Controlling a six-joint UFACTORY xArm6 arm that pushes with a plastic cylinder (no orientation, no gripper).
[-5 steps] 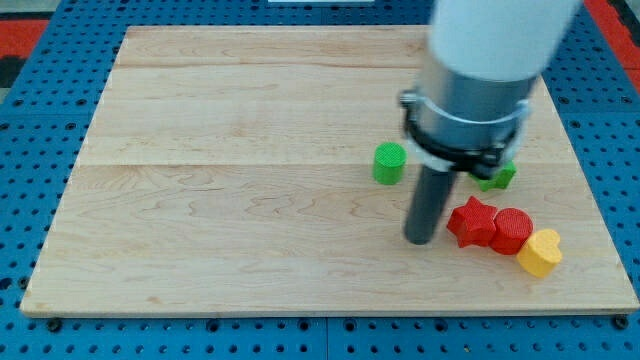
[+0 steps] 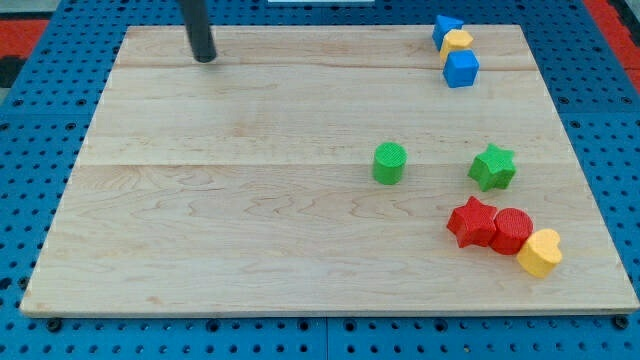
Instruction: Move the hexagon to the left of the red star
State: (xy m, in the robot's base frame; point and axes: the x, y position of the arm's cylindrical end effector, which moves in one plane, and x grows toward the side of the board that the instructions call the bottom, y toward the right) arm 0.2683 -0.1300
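The red star lies near the view's lower right, touching a rounded red block on its right. A yellow heart touches that red block. A small yellow block, its shape hard to make out, sits between two blue blocks at the top right. A green round block stands up and to the left of the red star. My tip rests near the board's top left, far from every block and touching none.
A green star lies above the red star. A blue block and a blue cube flank the yellow block at the top right. The wooden board sits on a blue pegboard.
The arm has left the spot just left of the red star and moved to the board's top left. The blocks have not moved; the top-right blocks and green star now show fully.
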